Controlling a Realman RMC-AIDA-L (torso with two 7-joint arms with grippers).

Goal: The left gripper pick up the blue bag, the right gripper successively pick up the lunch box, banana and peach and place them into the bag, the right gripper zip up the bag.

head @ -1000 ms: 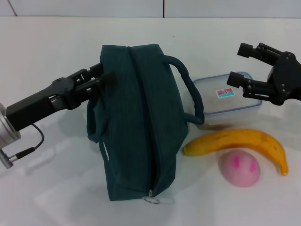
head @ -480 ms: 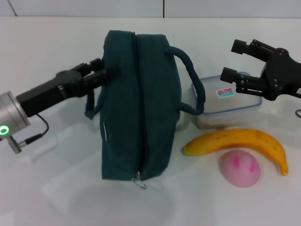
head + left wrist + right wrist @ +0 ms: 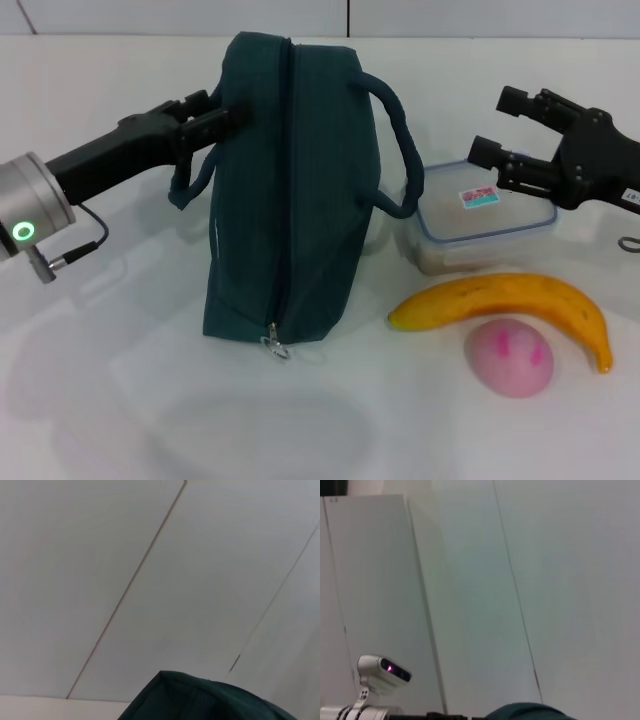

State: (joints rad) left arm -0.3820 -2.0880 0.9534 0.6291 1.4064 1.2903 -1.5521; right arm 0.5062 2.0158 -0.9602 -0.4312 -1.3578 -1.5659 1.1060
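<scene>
- The left gripper (image 3: pixel 222 118), a black two-finger claw on a silver cylindrical arm with a green light, reaches in from the left edge of the head view to the upper centre, where it is clamped on the near padded handle of the blue bag (image 3: pixel 290 190), a large dark teal soft fabric bag.
- The bag is tilted, with its zipper seam running down the middle and the metal ring pull (image 3: pixel 274 347) at its low end, centre of the frame; the zipper looks closed, and whether the low corner touches the white table I cannot tell.
- The right gripper (image 3: pixel 494 126), an all-black claw with bolted joints, hovers at the upper right with its fingers spread wide and holding nothing, just above the lunch box (image 3: pixel 485 218), a clear plastic box with a blue-rimmed lid and a red-and-teal sticker.
- The long curved yellow banana (image 3: pixel 505 304) lies at lower right, in front of the box, with the pink dome-shaped toy peach (image 3: pixel 509 358) just beside its inner curve.
- My reading: moving the bag into place is the step in hand, and nothing is packed yet.
- Next, the bag's mouth needs opening or holding steady, while the right claw must descend squarely over the box's short sides before closing.
</scene>
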